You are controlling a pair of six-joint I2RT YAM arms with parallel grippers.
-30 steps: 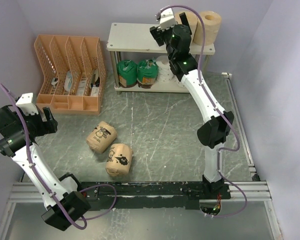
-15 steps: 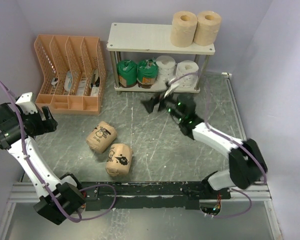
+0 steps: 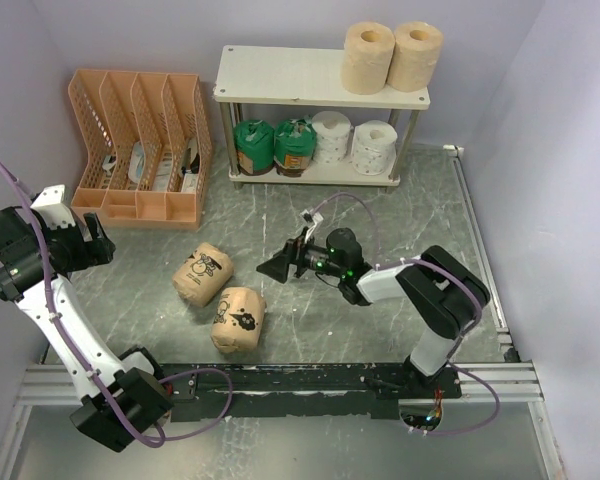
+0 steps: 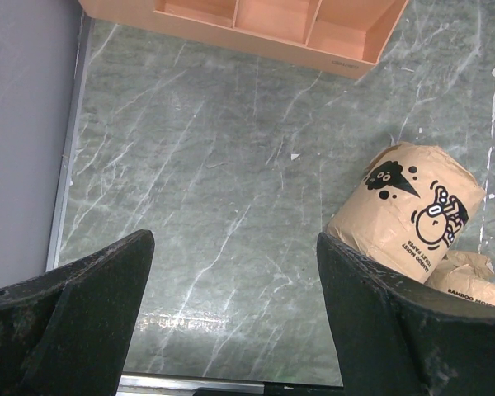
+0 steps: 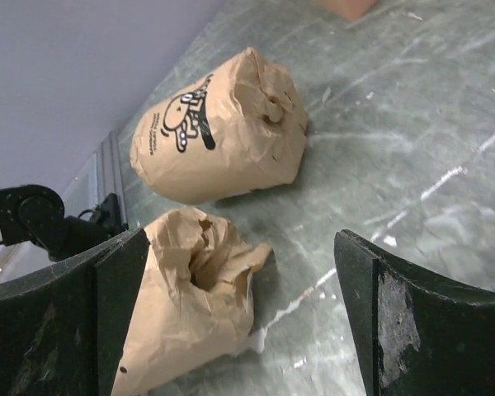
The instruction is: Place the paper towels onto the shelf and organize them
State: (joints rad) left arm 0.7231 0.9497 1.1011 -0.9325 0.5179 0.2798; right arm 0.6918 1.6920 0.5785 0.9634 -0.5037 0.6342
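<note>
Marble table (image 3: 260, 215) | right gripper (image 3: 278, 267) dropped from shelf (image 3: 280, 75), spread, facing 2 printed rolls (image 3: 202, 272) | left gripper (image 4: 231, 313) spread

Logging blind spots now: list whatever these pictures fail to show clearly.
Top view: items in the orange file organizer slots, too small.
Top view: back of the shelf's lower tier, hidden by its upper board.
Left wrist view: second printed roll, cut off by the frame edge.

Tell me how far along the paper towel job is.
Done: six rolls sit on the shelf, with two tan rolls on top and two green-topped rolls and two white rolls below. In hand: nothing yet; the open right gripper faces the printed rolls. Left: both printed rolls, lying on the table.
</note>
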